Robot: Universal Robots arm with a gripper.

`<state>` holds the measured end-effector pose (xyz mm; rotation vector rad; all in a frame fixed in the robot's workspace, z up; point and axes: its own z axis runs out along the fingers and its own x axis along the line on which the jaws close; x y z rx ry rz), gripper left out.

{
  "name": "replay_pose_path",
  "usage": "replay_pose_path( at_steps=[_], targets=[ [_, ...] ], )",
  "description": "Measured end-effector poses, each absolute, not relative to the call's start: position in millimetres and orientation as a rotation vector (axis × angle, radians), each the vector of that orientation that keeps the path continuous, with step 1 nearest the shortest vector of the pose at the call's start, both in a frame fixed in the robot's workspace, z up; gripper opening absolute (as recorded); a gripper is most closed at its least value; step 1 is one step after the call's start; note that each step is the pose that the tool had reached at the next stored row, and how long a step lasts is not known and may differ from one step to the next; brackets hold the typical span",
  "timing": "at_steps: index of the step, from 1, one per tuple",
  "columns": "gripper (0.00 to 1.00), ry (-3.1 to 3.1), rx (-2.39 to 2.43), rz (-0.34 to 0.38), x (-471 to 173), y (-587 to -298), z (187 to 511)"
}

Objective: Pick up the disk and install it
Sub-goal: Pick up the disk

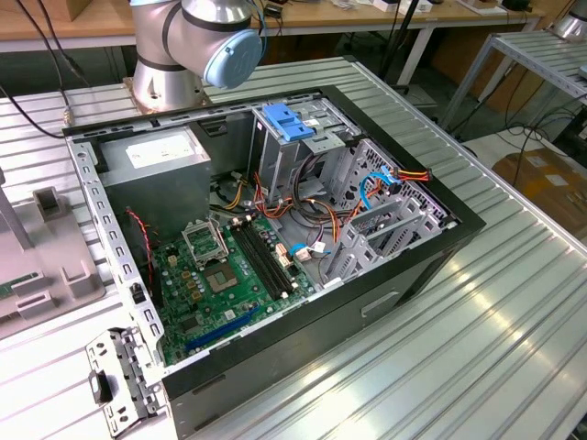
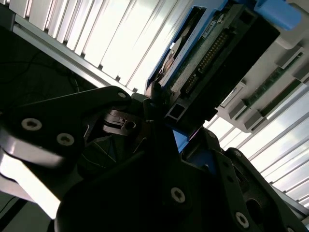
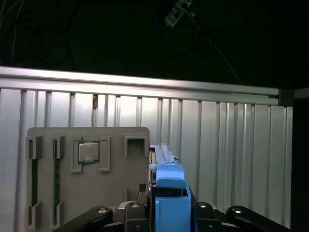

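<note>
The disk point(image 3: 166, 164) stands on edge, grey metal with blue rails along its sides, at one end of a grey parts tray point(image 3: 116, 193). In the second wrist view the disk point(image 2: 212, 53) shows its connector edge and circuit board. My gripper point(image 3: 169, 209) has one dark finger on each flat side of the disk, and the jaws look shut on it in both wrist views point(image 2: 169, 121). Whether the disk still rests in the tray I cannot tell.
The open computer case point(image 1: 440, 247) lies on the ribbed metal table point(image 1: 495, 339). Inside it are a drive cage with a blue bracket point(image 1: 286, 122), a grey power-supply box point(image 1: 156, 160) and a green motherboard point(image 1: 229, 275). The arm's base point(image 1: 183, 46) stands behind. The tray point(image 1: 55, 266) also holds a processor chip point(image 3: 88, 152).
</note>
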<state>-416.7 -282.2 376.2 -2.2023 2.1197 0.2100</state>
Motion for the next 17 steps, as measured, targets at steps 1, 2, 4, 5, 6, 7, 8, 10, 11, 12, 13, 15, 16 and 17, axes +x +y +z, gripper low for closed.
replay_pose_path(
  at_steps=[1,2,4,5,6,7,8,10,11,12,13,15,16,17],
  targets=[
    [0.37,2.120,-2.202,0.210,-416.7,-282.2,376.4],
    [0.37,2.120,-2.202,0.210,-416.7,-282.2,376.7],
    [0.37,2.120,-2.202,0.210,-416.7,-282.2,377.5],
    [0.37,2.120,-2.202,0.210,-416.7,-282.2,377.9],
    [0.37,2.120,-2.202,0.210,-416.7,-282.2,378.0],
    [0.37,2.120,-2.202,0.210,-416.7,-282.2,378.2],
    [0.37,2.120,-2.202,0.210,-416.7,-282.2,378.6],
    [0.37,2.120,-2.202,0.210,-416.7,-282.2,379.4],
    [0.37,2.120,-2.202,0.210,-416.7,-282.2,379.7],
    [0.37,2.120,-2.202,0.210,-416.7,-282.2,379.9],
    [0.37,2.120,-2.202,0.210,-416.7,-282.2,380.2],
    [0.37,2.120,-2.202,0.210,-416.7,-282.2,380.7],
    [0.37,2.120,-2.202,0.210,-416.7,-282.2,381.0],
    [0.37,2.120,-2.202,0.210,-416.7,-282.2,381.3]
  ],
)
